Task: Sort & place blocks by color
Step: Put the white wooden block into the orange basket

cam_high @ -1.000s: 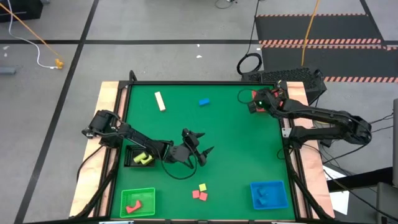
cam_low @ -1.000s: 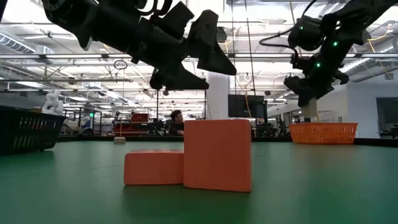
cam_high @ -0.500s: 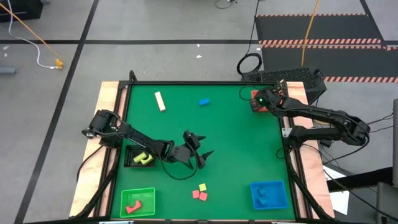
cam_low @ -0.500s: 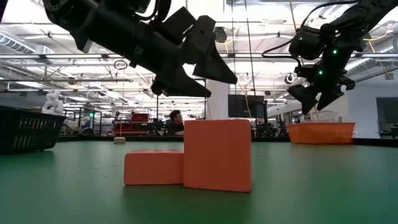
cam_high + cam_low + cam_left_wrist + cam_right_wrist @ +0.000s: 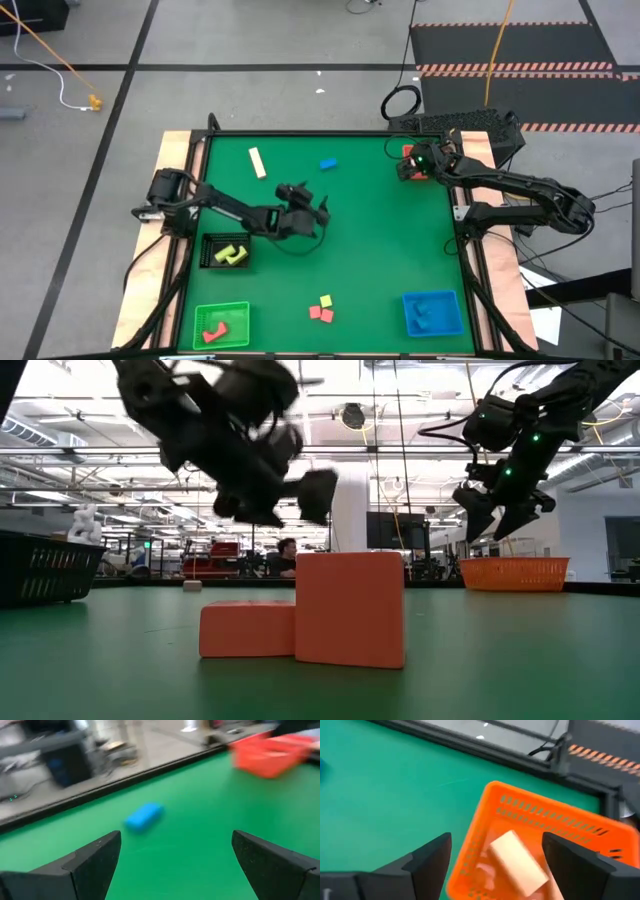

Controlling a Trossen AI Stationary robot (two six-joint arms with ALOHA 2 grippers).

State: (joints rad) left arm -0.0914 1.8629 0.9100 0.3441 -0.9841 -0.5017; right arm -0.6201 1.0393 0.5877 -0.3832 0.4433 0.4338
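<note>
I'm swinging the left gripper (image 5: 322, 210), jaws spread and empty, toward the blue block (image 5: 328, 164) at upper centre. Right gripper (image 5: 404, 167), jaws released, is hovering over the orange basket (image 5: 540, 845); I've just let the block go into it.

Overhead camera looked straight down on the green table (image 5: 380, 250), low camera sat level beside red blocks (image 5: 310, 622), wrist cameras faced forward, both overhead and right wrist caught the orange basket (image 5: 540, 840).
</note>
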